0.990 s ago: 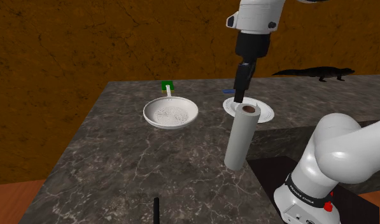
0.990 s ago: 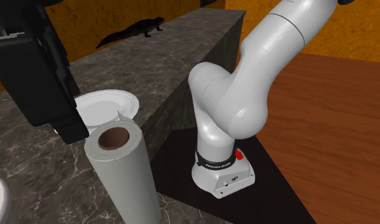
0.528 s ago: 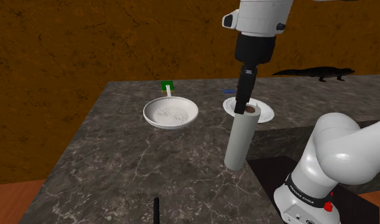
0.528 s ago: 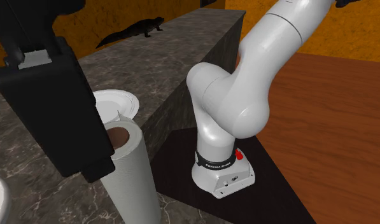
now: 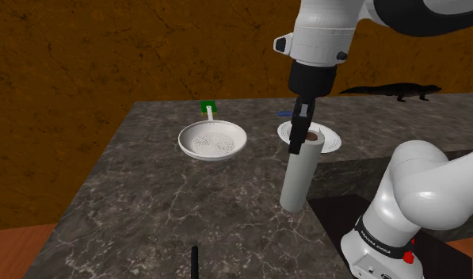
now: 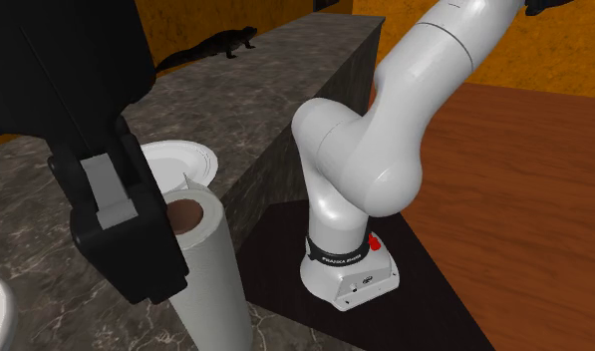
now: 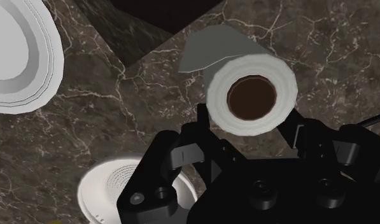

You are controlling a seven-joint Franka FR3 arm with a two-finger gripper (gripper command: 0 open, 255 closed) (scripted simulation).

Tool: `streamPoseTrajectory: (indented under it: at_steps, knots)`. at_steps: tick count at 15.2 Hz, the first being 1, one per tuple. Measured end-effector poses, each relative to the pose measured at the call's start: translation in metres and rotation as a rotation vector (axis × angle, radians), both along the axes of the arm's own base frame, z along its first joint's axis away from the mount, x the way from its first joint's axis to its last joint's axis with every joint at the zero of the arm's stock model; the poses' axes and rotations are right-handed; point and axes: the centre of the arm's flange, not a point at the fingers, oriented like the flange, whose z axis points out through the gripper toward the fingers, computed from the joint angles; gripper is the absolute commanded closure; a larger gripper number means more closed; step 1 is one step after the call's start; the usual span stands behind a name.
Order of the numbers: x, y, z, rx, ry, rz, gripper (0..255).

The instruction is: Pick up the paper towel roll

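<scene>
The gripper [image 5: 299,145] has been lowered toward 6 o'clock in the shoulder view. Its tips, previously held above the paper towel roll [image 5: 297,181], are now brought level with the roll's top end. In the second exterior view the gripper [image 6: 146,269] has been displaced toward 5 o'clock, so the roll's [image 6: 213,279] rim at 9 o'clock, exposed a second ago, is now covered. The fingers [image 7: 204,127] are now set one on each side of the roll [image 7: 251,95].

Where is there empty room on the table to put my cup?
The biggest bare patch of the table lies between the white holey bowl, the paper towel roll and the black stick at the near edge. Around the roll it is crowded: the gripper and the white plate sit close.
</scene>
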Motion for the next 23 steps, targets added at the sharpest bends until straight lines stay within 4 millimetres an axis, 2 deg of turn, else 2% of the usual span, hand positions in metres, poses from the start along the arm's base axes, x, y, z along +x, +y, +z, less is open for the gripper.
streamPoseTrajectory:
  at_steps: [9,23]
  knots:
    - [0.0,0.0,0.002,0.001,-0.001,0.0,255]
    - [0.0,0.001,0.073,0.0,0.001,0.0,255]
